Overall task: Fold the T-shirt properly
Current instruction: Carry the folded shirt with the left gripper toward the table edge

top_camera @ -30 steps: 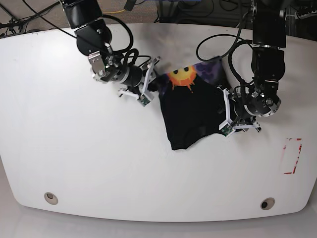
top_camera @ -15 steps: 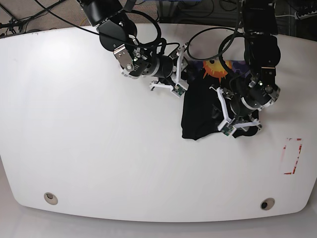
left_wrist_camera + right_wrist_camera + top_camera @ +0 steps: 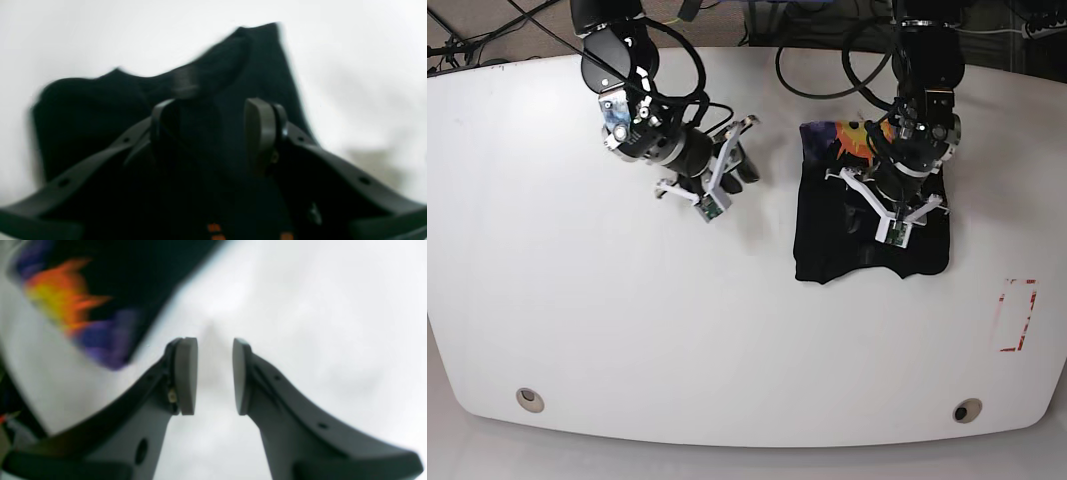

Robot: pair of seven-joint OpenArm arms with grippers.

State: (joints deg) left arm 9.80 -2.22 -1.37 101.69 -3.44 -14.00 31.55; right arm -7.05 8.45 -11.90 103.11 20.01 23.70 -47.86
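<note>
The soft black cloth T-shirt point(image 3: 867, 225), folded into a compact block, lies toward the white counter's point(image 3: 577, 320) far right corner. The left hand point(image 3: 889, 215) hovers directly over it, released; the right hand point(image 3: 727, 180), released and empty, sits well apart.

Both wrist views were blurred. In the left wrist view the T-shirt point(image 3: 100, 116) was a smeared black mass, cut off at the 6 o'clock edge, and whether the left gripper point(image 3: 213, 133) pinched cloth could not be told. In the right wrist view the print at 10 o'clock was only orange, yellow and purple streaks. In the base view the left gripper's arm covered the shirt's middle, and both arms were cut off at 12 o'clock.
</note>
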